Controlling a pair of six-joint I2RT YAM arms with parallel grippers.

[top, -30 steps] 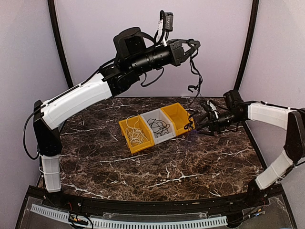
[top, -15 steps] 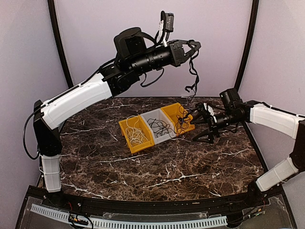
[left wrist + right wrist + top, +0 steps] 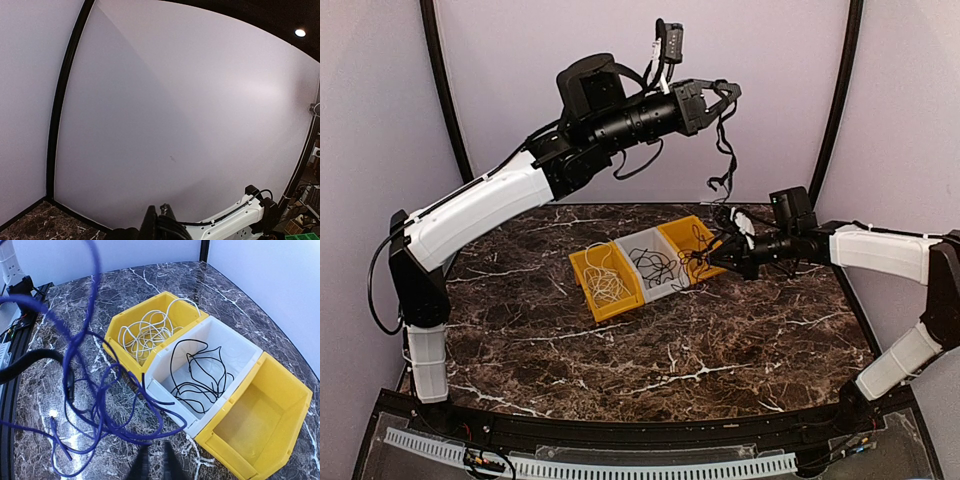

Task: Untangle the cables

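My left gripper is raised high over the table's back, shut on a dark blue cable that hangs down from it. In the left wrist view its fingers press together against the pale wall. The cable drops in tangled loops in front of my right gripper, and its lowest loop crosses the shut fingertips. In the overhead view the right gripper sits low beside the right yellow bin. A white cable lies coiled in the left yellow bin. A black cable lies in the white bin.
Three bins stand side by side in a slanted row mid-table. The right yellow bin holds nothing. Pale walls with black corner posts close off the back and sides. My right arm shows white at the bottom of the left wrist view.
The right gripper stood open by the bins; it has moved up and left to the hanging cable and shut. The left arm has stayed raised.
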